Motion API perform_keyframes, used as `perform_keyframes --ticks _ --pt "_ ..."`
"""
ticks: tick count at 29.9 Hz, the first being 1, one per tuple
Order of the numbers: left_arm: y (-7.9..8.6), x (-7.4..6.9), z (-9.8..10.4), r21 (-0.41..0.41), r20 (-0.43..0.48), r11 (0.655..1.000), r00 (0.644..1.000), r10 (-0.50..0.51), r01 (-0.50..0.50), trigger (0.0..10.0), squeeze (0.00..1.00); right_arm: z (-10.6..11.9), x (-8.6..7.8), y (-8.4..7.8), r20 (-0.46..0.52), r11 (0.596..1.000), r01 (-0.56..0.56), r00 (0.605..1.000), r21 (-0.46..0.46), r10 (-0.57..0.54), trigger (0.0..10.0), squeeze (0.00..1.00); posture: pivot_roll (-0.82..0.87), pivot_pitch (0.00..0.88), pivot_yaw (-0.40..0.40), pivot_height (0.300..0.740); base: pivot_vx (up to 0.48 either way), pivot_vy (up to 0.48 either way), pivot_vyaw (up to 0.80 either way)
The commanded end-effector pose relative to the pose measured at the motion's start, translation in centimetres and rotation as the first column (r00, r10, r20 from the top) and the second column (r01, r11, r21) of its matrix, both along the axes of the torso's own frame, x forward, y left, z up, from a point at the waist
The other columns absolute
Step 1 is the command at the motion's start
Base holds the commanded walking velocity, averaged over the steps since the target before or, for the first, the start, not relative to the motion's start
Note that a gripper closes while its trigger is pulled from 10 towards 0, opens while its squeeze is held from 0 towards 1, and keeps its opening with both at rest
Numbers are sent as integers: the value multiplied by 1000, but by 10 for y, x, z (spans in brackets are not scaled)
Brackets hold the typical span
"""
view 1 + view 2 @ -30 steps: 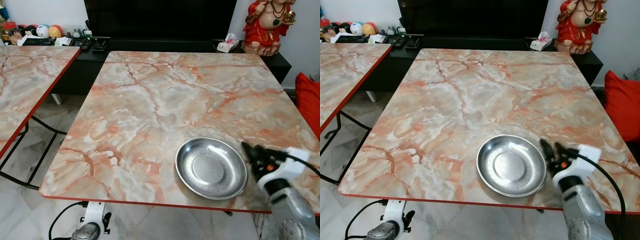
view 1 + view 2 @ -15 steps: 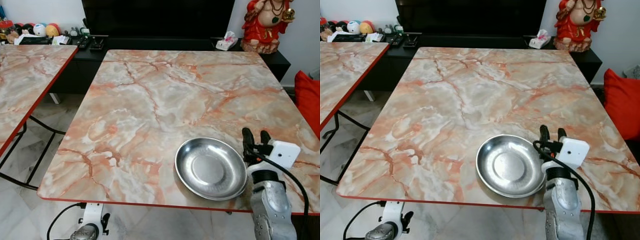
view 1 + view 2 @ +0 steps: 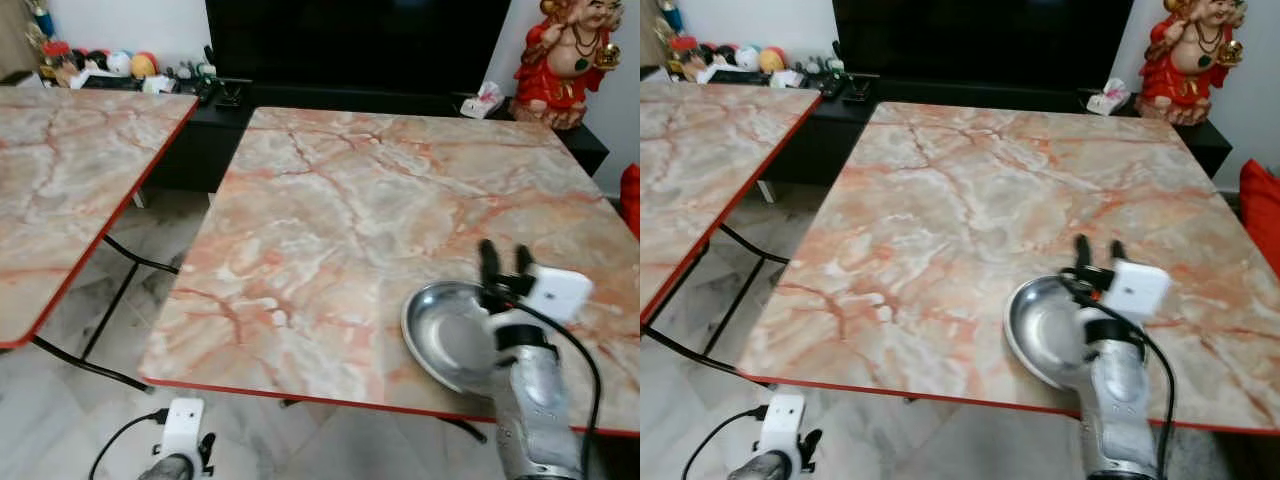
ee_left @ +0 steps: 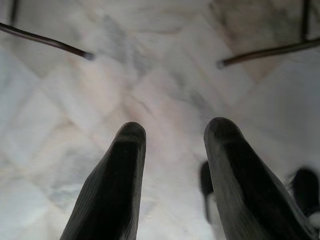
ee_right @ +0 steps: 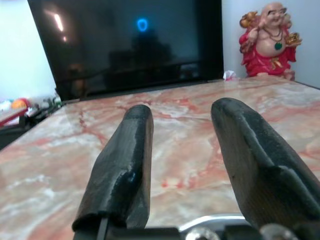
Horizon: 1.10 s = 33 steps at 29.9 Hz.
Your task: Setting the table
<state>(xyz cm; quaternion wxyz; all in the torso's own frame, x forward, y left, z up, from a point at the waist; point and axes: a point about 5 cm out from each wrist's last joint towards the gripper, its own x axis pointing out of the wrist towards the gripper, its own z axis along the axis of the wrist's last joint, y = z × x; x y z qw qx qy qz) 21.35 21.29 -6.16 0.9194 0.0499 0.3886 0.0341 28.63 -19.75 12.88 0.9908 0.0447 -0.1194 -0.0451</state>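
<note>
Plate: round shiny steel plate [image 3: 445,335] lies on my marble-patterned, red-edged table [image 3: 330,210], near its front edge.
Right pincer [image 3: 503,262]: fingers parted, gripping nothing, poised above the plate's far rim.
Left pincer [image 4: 172,135]: parted, empty, over floor.
Progress: one plate placed; remaining settings seemingly undone.

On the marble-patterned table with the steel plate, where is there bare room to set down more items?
The marble-patterned table is bare apart from the round steel plate near its near right edge. Free patches: the whole left half and the far stretch toward the black TV console. It is crowded only at the plate, where the right gripper hovers, fingers open.
</note>
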Motion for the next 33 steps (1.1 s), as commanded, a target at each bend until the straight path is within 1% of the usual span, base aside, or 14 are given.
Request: perform_keyframes --ticks 1,9,22,26,29,33 --pt "-7 -1 -2 -13 -7 1000 1000 -9 9 10000 0 -3 -2 -7 -9 1000 20 1000 -3 -20 10000 0 -16 0 4 740 0 480 0" --pt "-6 -1 -2 -13 -8 1000 1000 -11 11 10000 0 1 3 -2 7 1000 -8 1000 -11 8 10000 0 -15 0 10 740 0 480 0" --pt "-7 -1 -2 -15 -9 1000 1000 -9 9 10000 0 4 4 1 18 1000 -23 1000 -21 23 10000 0 -15 0 7 740 0 480 0" --pt "-6 -1 -2 -16 -8 1000 1000 2 -2 10000 0 6 5 2 22 999 -30 999 -36 31 10000 0 -18 0 6 740 0 480 545" --pt "-6 -1 -2 -20 -9 1000 1000 11 -11 10000 0 7 5 2 22 999 -30 999 -28 31 10000 0 -15 11 5 740 0 480 502" --pt "-6 -2 -3 -20 -10 1000 1000 15 -15 10000 0 6 4 2 21 999 -31 999 -24 31 10000 0 -15 11 5 740 0 480 0"
